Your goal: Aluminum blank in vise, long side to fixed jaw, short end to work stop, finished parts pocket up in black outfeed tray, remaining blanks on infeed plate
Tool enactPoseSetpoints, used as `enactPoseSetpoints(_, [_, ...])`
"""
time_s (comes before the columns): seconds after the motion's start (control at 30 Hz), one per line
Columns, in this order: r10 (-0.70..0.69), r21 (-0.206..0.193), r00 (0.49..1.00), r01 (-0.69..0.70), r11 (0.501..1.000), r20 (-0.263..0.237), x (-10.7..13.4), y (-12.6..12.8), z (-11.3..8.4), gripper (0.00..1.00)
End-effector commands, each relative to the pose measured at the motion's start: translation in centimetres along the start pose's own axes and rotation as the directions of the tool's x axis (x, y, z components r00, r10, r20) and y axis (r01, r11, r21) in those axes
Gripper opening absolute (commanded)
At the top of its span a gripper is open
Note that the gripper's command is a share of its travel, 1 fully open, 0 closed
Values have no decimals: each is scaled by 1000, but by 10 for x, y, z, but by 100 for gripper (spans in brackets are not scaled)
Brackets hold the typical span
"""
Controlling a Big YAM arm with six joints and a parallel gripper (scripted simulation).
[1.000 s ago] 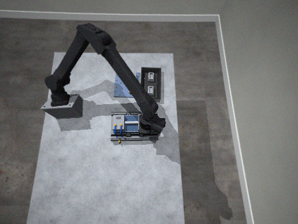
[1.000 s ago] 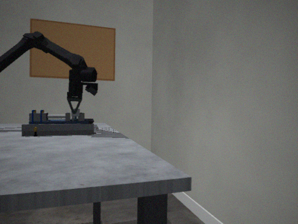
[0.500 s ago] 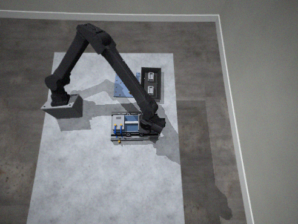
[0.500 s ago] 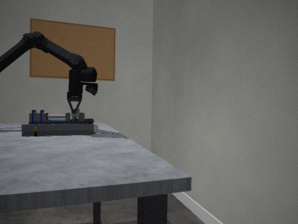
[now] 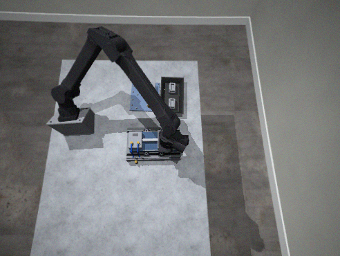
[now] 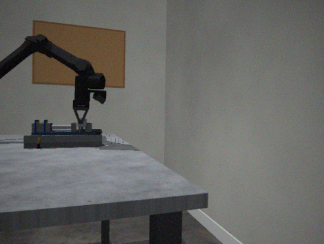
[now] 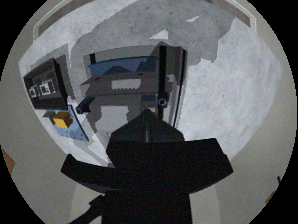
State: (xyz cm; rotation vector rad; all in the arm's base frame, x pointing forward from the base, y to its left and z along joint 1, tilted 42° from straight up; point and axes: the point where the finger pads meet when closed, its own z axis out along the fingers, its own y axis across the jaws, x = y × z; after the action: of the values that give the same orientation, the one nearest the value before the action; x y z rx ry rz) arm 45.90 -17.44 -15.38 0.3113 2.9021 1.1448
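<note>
Gray aluminum blank (image 6: 84, 124) (image 7: 114, 117) looks to be in the vise (image 5: 153, 159) (image 6: 62, 141), between the jaws; the arm covers that spot from above. Its long axis appears to run along the fixed jaw (image 6: 89, 127) (image 7: 100, 89). Gripper (image 6: 80, 122) (image 7: 147, 112) is down in the vise opening, fingertips together, nothing clamped.

What matters: in the wrist view the blank lies to the left of the tips, with the work stop (image 7: 84, 105) beyond its far end. So I read this as a nudge with closed fingers, short end toward the stop. I can't tell whether tips touch the blank, or whether any gap is left at stop or jaw. Push off-center and it could yaw off the fixed jaw.

Beyond the vise, on the stop side: brass blank (image 5: 148, 105) (image 7: 62, 120) on the infeed plate (image 5: 138, 100) (image 7: 77, 127); two finished parts (image 5: 172, 87) (image 7: 46, 88) in the outfeed tray (image 5: 173, 78) (image 7: 60, 80). Single arm, so no choice there.
</note>
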Motion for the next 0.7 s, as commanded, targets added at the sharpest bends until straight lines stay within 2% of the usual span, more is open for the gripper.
enactPoseSetpoints(0.0, [-49,15,998,49,999,24,-16,24,-13,0])
enactPoseSetpoints(0.67, [-56,17,998,55,998,27,-19,23,-15,0])
